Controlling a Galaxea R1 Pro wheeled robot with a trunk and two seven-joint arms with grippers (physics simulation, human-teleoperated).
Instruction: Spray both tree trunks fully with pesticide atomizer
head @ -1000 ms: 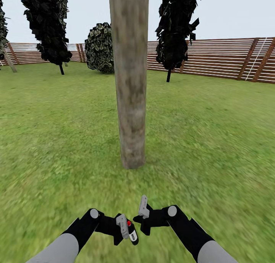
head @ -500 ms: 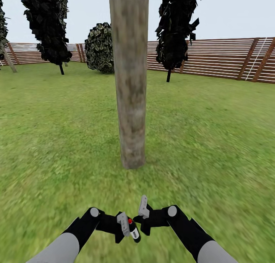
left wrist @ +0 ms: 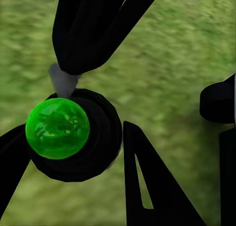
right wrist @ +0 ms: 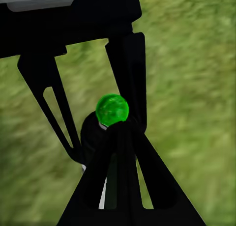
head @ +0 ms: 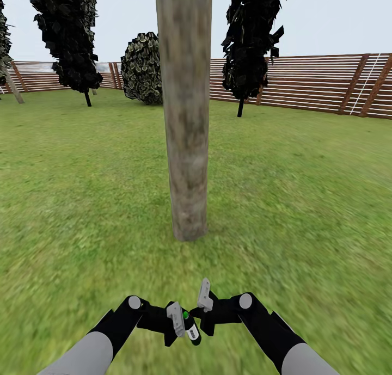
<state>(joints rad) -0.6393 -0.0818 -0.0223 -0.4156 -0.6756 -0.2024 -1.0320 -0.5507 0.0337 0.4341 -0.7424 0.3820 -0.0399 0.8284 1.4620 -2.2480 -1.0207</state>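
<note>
Grass floor (head: pixel 305 201) all round, slat fence (head: pixel 316 84) behind. Tree trunk (head: pixel 186 119) upright, dead ahead of both arms. Left gripper (head: pixel 179 323) clamped on the pesticide atomizer (head: pixel 190 327), held low over the grass, its spot (left wrist: pixel 57 128) green. Right gripper (head: pixel 202 304) just beside it; can't tell its jaw state.

Head looks down; wrists closely share atomizer (left wrist: pixel 73 135).

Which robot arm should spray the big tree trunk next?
Probably the left: its gripper holds the small black spray bottle with the green spot, facing the thick grey-brown mottled tree trunk. The right gripper looks empty.
</note>
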